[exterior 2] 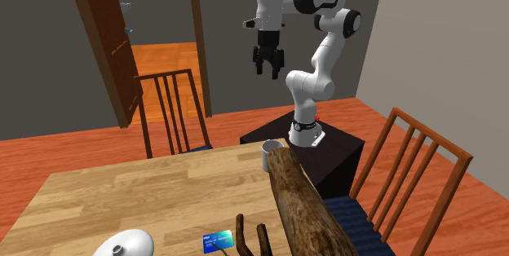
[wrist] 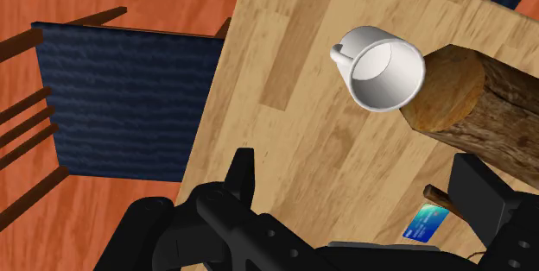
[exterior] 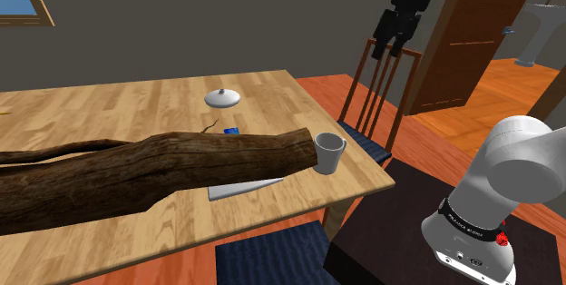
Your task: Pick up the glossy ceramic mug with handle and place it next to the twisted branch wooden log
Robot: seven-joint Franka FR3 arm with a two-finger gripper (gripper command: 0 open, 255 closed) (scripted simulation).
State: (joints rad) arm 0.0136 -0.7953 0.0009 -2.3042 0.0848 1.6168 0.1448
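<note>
The pincer (exterior: 388, 49) hangs released and empty; in the shoulder view you see the mug (exterior: 328, 152) beside the log (exterior: 154, 170), at its 3 o'clock end.

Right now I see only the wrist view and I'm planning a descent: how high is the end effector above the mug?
Observer: High. In the shoulder view the end effector hangs well above the table, far higher than the mug.
Operator: Anything else on the table I can't see?
Observer: A white domed lid sits beyond the log, away from the mug.
Operator: How far does the log run?
Observer: Along the table, past the shoulder view's left edge.
</note>
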